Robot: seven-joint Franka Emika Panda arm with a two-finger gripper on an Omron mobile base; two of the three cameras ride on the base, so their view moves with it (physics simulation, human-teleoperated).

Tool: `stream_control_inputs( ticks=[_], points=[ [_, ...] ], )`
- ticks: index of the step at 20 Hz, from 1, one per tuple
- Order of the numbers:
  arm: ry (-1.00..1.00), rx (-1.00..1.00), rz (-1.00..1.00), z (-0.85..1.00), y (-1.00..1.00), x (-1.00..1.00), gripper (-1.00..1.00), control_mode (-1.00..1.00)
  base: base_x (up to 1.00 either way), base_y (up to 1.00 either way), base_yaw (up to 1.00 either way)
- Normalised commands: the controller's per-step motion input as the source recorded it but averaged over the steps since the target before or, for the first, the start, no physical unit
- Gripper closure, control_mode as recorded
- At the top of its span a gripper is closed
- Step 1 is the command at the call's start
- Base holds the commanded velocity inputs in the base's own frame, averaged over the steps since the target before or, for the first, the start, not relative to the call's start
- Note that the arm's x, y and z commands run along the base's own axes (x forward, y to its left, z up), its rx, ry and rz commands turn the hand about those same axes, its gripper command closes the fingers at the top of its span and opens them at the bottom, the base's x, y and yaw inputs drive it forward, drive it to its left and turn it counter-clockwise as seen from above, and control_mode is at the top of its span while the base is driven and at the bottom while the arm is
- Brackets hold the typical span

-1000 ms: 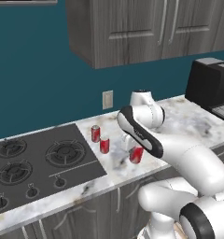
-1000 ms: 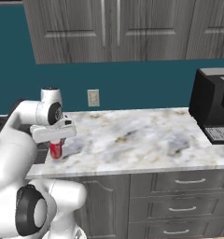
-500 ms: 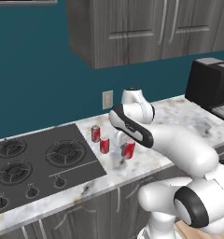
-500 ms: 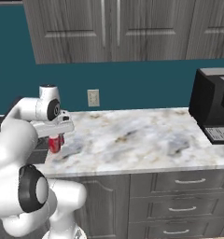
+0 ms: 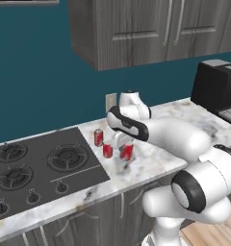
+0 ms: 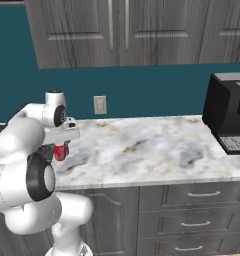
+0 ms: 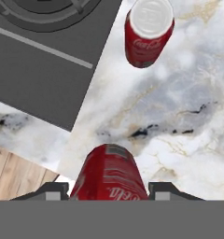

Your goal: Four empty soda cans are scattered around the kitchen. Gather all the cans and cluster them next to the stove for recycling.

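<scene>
Two red soda cans stand on the marble counter just right of the stove: one soda can farther back and another nearer. My gripper is shut on a third red can, held upright a little above the counter to the right of those two. From the right base view the held can hangs under the gripper. In the hand view the held can sits between the fingertips. A standing can lies ahead beside the stove's edge.
A black coffee machine stands at the far right of the counter. A wall outlet is behind the arm. Wall cabinets hang above. The counter's front edge is close beside the held can.
The arm has carried the held can leftward along the counter, closer to the two cans standing beside the stove. The grip has stayed the same.
</scene>
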Motion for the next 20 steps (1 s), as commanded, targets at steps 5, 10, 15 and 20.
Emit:
stream_control_inputs(
  ticks=[5,10,15,20],
  points=[
    [0.01,0.0,0.0,-0.21,0.13,0.04,1.0,-1.0,0.0,0.0,0.0],
    [0.0,0.0,0.0,-0.16,0.08,0.02,1.0,-1.0,0.0,0.0,0.0],
    [0.0,0.0,0.0,-0.19,0.05,0.12,1.0,-1.0,0.0,0.0,0.0],
    [0.0,0.0,0.0,-0.23,0.05,0.12,1.0,-1.0,0.0,0.0,0.0]
  ],
)
